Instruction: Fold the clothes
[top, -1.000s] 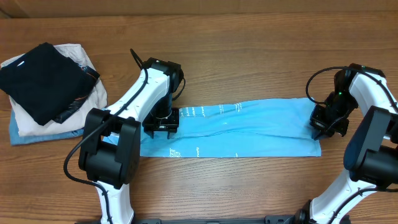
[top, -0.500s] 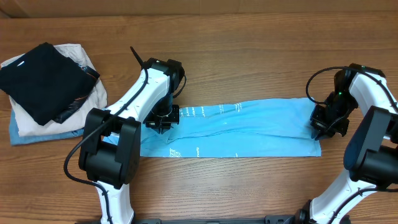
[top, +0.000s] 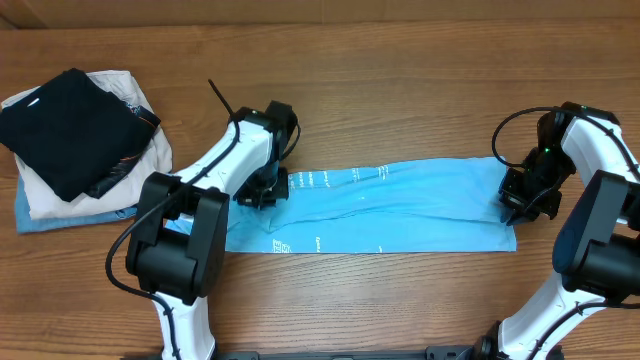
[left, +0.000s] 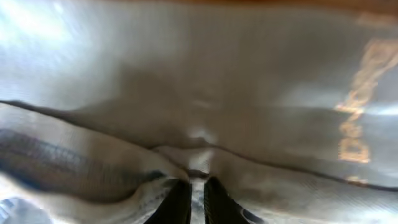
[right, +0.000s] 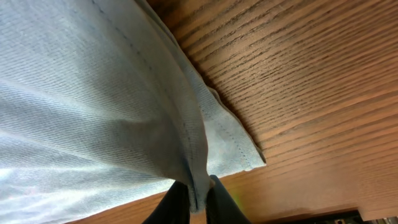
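- One shirt (top: 400, 205) lies flat near the middle of the table (top: 400, 70), folded into a long sky-blue band that runs left to right between my two arms.
- Small white lettering (top: 318, 180) shows on the band's left part; in the left wrist view I also see orange letters (left: 356, 127) on the cloth, too blurred to read.
- The band's far edge is slightly rumpled; a soft crease runs along its length.
- My left gripper (top: 262, 192) is down on the middle of the band's left part. From its wrist camera, the two fingers (left: 177, 202) stand close together with a raised ridge of cloth between them, so the jaws pinch the shirt.
- My right gripper (top: 518, 205) sits at the band's right end. Its wrist camera shows the fingers (right: 176, 202) nearly together on a stitched hem fold, jaws pinching the shirt, with bare wood just beside it.
- Close beside the band's left end, at the table's left edge, a black garment (top: 65, 125) lies on top of a cream one (top: 140, 160), with a blue cloth (top: 55, 222) under both.
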